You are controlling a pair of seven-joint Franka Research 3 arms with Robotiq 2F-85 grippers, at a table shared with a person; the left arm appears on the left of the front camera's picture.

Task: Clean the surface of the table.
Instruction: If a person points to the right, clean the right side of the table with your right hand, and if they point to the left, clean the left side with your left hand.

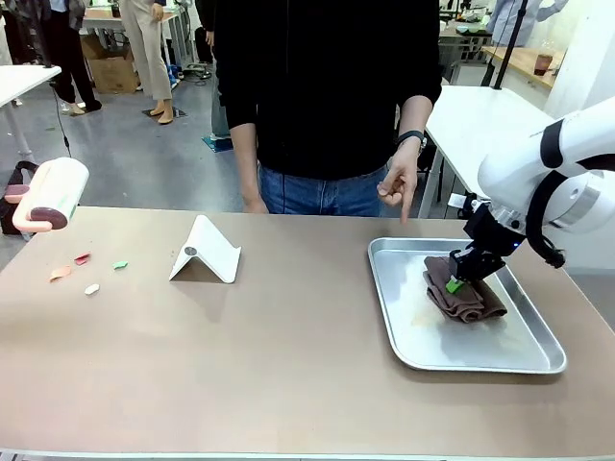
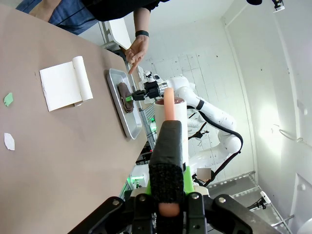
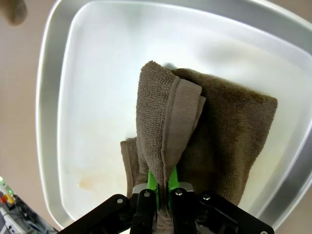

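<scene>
The tan-brown table point(image 1: 288, 375) carries a few small paper scraps point(image 1: 88, 272) at its left end, also seen as scraps point(image 2: 8, 99) in the left wrist view. My left gripper point(image 2: 168, 161) is shut on the pink handle of a white lint roller point(image 2: 171, 108), which hangs above the table's left end as the lint roller point(image 1: 46, 197). At the right, a folded brown towel point(image 1: 468, 301) lies in a silver tray point(image 1: 408, 322). My right gripper point(image 1: 459, 280) is shut on a raised fold of the towel point(image 3: 195, 131), green pads pinching it, gripper point(image 3: 158, 187).
A person stands at the far side, one hand point(image 1: 399, 187) pointing a finger down at the tray's far edge. A white folded stand point(image 1: 205, 252) sits left of centre. White-topped tables stand behind at both sides. The tray rim point(image 3: 48, 97) surrounds the towel.
</scene>
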